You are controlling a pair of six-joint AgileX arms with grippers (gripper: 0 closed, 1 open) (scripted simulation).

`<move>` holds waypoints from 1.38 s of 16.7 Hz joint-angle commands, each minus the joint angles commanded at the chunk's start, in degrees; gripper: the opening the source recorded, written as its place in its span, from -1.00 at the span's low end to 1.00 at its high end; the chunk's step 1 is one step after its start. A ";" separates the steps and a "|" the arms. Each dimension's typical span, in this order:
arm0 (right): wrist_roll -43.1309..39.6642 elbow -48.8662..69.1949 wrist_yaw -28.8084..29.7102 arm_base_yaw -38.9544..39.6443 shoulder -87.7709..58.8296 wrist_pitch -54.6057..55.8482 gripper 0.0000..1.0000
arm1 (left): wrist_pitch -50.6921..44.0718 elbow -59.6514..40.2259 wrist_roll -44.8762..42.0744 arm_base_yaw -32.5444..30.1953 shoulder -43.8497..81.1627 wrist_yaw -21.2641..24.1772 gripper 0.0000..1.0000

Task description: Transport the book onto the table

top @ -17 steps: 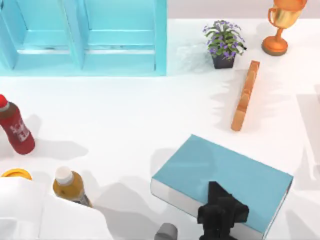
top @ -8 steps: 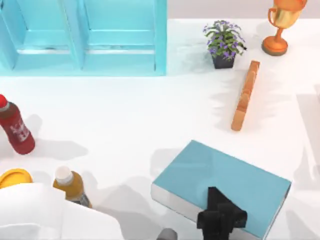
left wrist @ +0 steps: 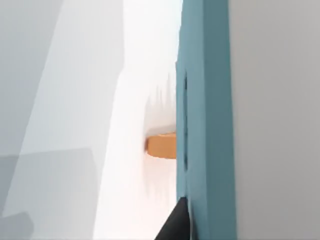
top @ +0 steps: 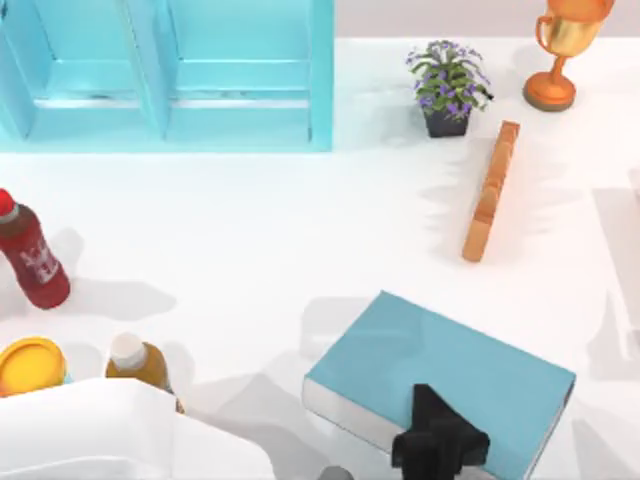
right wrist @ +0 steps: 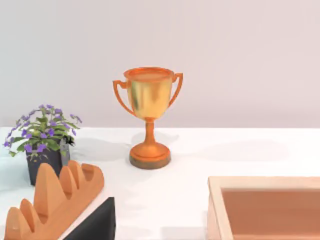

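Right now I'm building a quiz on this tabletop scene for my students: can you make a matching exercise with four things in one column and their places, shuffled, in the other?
Things:
1. book
2. red bottle
3. trophy
4. potted plant

Places, by the top view:
A. far right corner of the table
B. left edge of the table
C. near side, right of centre, with a dark gripper at its near edge
D. far side, just right of the blue shelf unit

Pairs: 1-C, 2-B, 3-A, 4-D
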State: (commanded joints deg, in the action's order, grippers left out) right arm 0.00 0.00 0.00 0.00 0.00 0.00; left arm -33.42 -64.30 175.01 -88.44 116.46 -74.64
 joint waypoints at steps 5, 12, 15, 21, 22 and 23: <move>0.00 0.00 0.00 0.00 0.00 0.00 1.00 | 0.00 0.00 0.00 0.00 0.00 0.00 -0.10; 0.00 0.00 0.00 0.00 0.00 0.00 1.00 | 0.00 0.00 0.00 0.00 0.00 0.00 0.96; 0.00 0.00 0.00 0.00 0.00 0.00 1.00 | 0.00 0.00 0.00 0.00 0.00 0.00 1.00; 0.00 0.00 0.00 0.00 0.00 0.00 1.00 | 0.01 0.07 -0.03 -0.04 0.03 0.05 1.00; 0.00 0.00 0.00 0.00 0.00 0.00 1.00 | -0.06 0.04 0.03 -0.07 0.05 0.07 1.00; 0.00 0.00 0.00 0.00 0.00 0.00 1.00 | -0.70 -0.19 0.59 -0.34 0.20 0.28 1.00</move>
State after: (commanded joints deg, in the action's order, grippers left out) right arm 0.00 0.00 0.00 0.00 0.00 0.00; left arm -34.12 -64.49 175.60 -88.78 116.66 -74.36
